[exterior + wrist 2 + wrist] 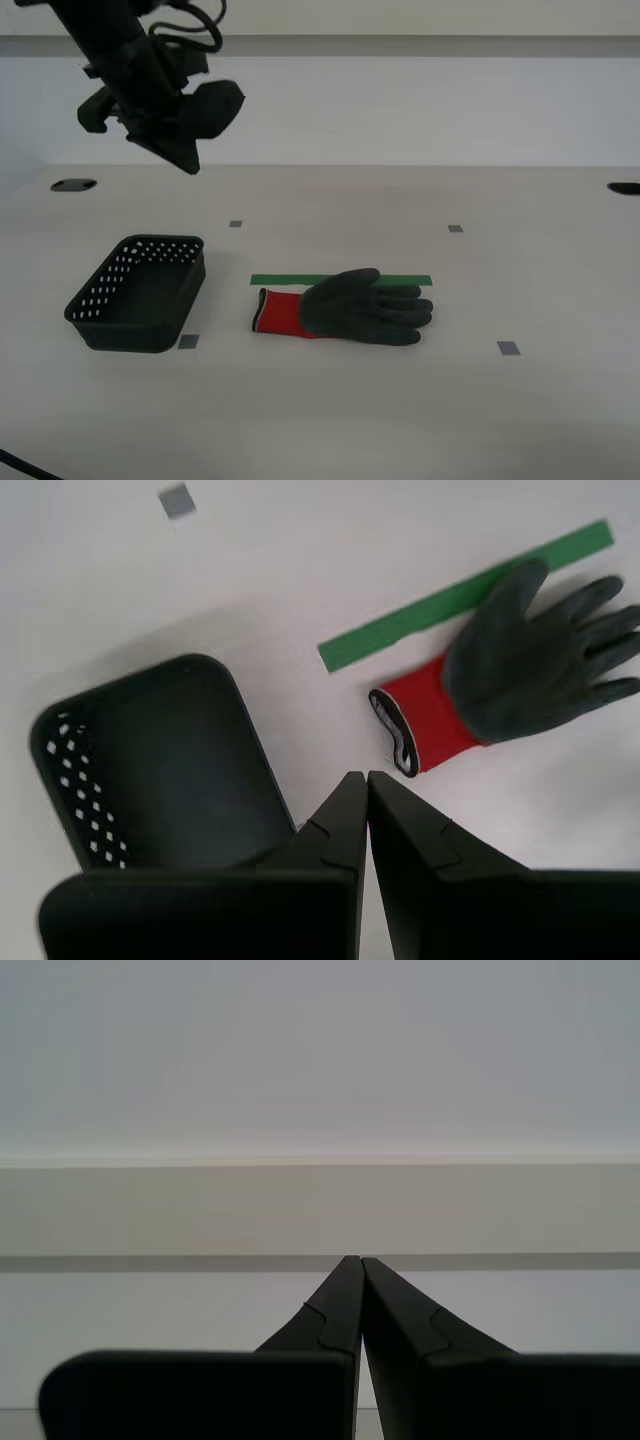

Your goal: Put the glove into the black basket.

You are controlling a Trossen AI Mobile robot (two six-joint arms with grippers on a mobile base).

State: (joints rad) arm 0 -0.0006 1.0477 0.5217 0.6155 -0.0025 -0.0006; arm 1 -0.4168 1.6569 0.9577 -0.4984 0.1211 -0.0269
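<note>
Dark grey rubbery work glove (345, 306) with red knit cuff: lies flat on pale table (400, 400), fingers spread, touching green tape strip (340, 281). Black perforated plastic basket (140, 292): beside cuff end, apart. My second gripper (360, 778): aloft over basket, jaws clenched, holding nothing. My first gripper (353, 1260): clenched, facing wall.
</note>
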